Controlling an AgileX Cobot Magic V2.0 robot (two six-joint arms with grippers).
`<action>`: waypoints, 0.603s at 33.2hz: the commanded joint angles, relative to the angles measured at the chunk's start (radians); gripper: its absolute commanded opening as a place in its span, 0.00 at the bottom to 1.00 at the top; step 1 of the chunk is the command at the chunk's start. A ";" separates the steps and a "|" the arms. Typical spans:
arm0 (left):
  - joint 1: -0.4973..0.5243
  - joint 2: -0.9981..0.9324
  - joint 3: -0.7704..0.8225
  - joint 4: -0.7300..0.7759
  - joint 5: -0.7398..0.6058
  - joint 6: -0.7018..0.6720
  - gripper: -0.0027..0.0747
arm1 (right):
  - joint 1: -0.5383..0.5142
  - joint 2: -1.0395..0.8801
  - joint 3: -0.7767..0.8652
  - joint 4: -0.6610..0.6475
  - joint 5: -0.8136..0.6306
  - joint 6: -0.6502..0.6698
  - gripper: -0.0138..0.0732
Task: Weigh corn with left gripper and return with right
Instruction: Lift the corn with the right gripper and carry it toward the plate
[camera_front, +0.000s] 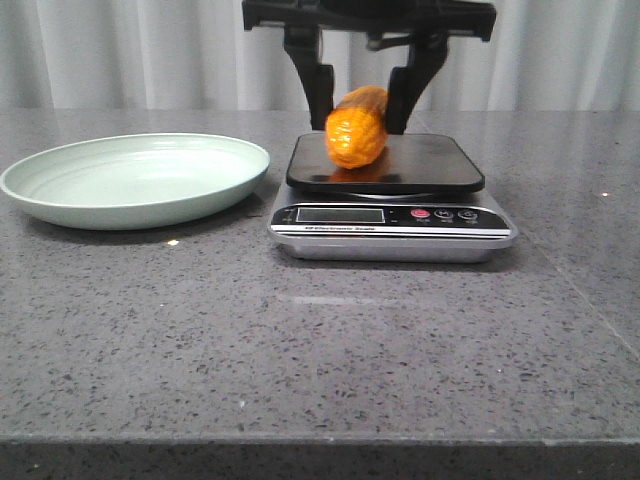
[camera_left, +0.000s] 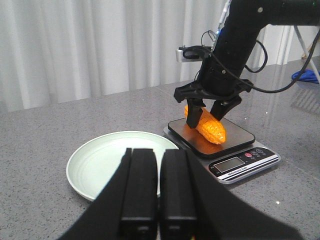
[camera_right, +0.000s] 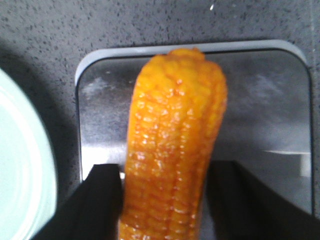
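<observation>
We see a dark grey speckled stone bench (camera_front: 320, 350) with pale pleated curtains (camera_front: 130, 50) hanging behind its far edge. On it we count one plate (camera_front: 60, 195), one scale (camera_front: 390, 225) and one corn (camera_front: 356, 127), and two grippers are in view.

The plate is pale green and sits toward the left edge of the bench. The scale stands just beside it, near the middle, its black platform facing up and its display and buttons facing the front edge.

The right gripper (camera_front: 362, 105) comes down from above the scale. Its two black fingers (camera_front: 311, 85) are splayed to either side of the corn and press against its flanks, so we take it as clamped on the cob. The corn is over the platform, tilted, its blunt end toward the front edge and slightly blurred; we cannot tell whether it touches the platform or hangs just above it.

The left gripper (camera_left: 155, 187) is well apart from the scale, over the bench by the plate. Its two flat fingers lie almost together with only a thin slit between them, and they hold nothing.
</observation>
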 joint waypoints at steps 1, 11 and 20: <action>-0.007 0.016 -0.025 0.005 -0.073 0.003 0.21 | -0.002 -0.052 -0.033 -0.026 -0.018 0.000 0.43; -0.007 0.016 -0.025 0.005 -0.073 0.003 0.21 | 0.052 -0.053 -0.090 0.176 -0.244 -0.194 0.38; -0.007 0.016 -0.025 0.005 -0.073 0.003 0.21 | 0.103 0.024 -0.126 0.200 -0.318 -0.214 0.53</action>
